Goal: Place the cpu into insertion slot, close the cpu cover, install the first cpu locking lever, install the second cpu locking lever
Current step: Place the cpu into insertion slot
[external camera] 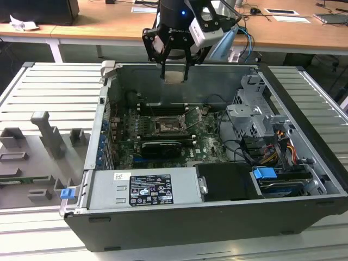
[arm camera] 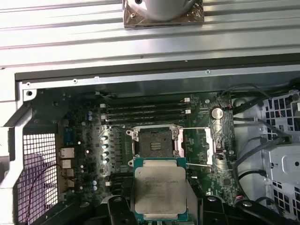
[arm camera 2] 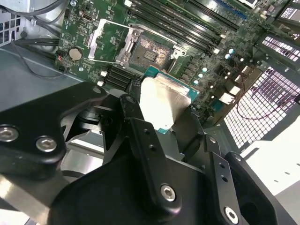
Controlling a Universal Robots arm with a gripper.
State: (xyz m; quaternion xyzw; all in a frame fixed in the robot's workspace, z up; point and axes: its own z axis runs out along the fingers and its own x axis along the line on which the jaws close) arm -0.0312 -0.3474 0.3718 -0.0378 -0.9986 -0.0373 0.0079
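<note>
wooden desks (external camera: 109,24) are seen behind the open computer case (external camera: 163,228). above it the gripper (external camera: 174,76) is pointed straight down, jaws clamped on the cpu (arm camera: 159,190), held well above the uncovered insertion slot (arm camera: 153,143).

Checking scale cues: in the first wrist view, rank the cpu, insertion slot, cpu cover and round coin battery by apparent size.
1. Silvery-beige square cpu, largest, but held nearest the camera, so unsure.
2. Black-framed square insertion slot and open silver metal cpu cover: look alike, not ranked.
3. Round silver coin battery.
</note>
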